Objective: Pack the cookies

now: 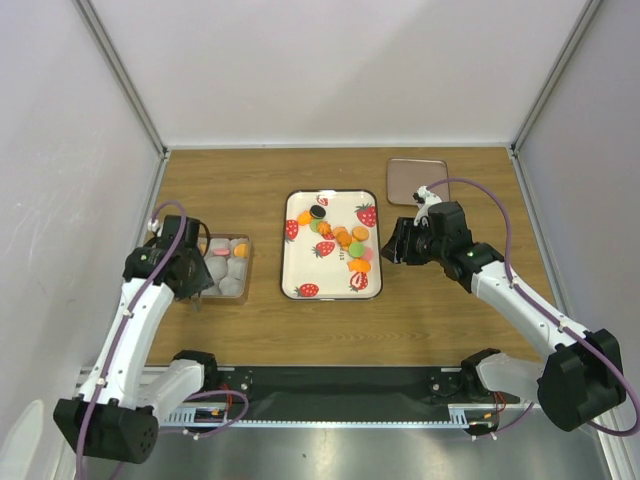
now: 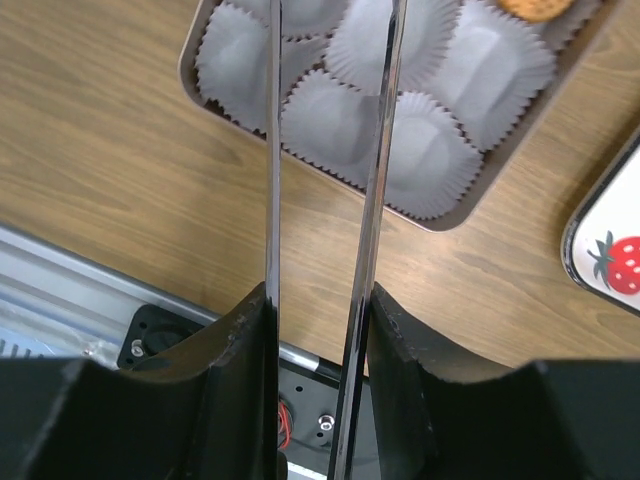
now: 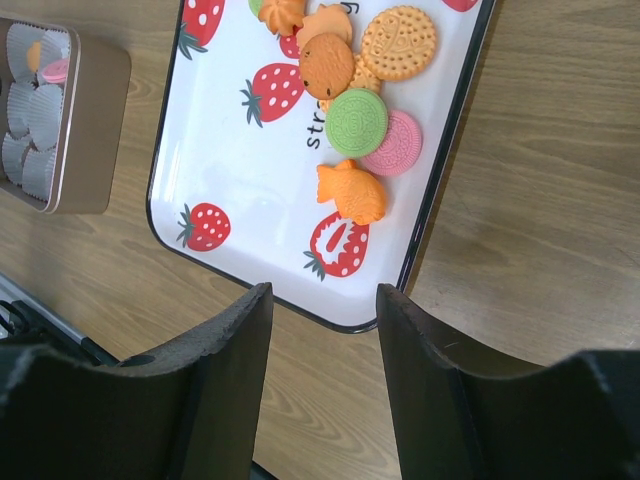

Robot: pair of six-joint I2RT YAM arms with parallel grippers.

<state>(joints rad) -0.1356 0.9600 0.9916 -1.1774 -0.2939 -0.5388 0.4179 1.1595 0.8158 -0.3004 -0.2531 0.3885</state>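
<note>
Looking down, I see most of the cookies (image 3: 357, 122) clustered on the right half of the strawberry tray (image 3: 240, 170), with two orange ones and a pink one sitting in the paper cups (image 2: 430, 150) of the brown box (image 3: 95, 130). My left gripper (image 2: 320, 300) pinches thin metal tongs (image 2: 272, 150) that reach over the box, their tips out of frame. My right gripper (image 3: 322, 300) hangs at the tray's right edge, jaws apart and empty.

Perhaps tongs (image 2: 376, 190) over paper-cup tray (image 2: 455, 226)
</note>
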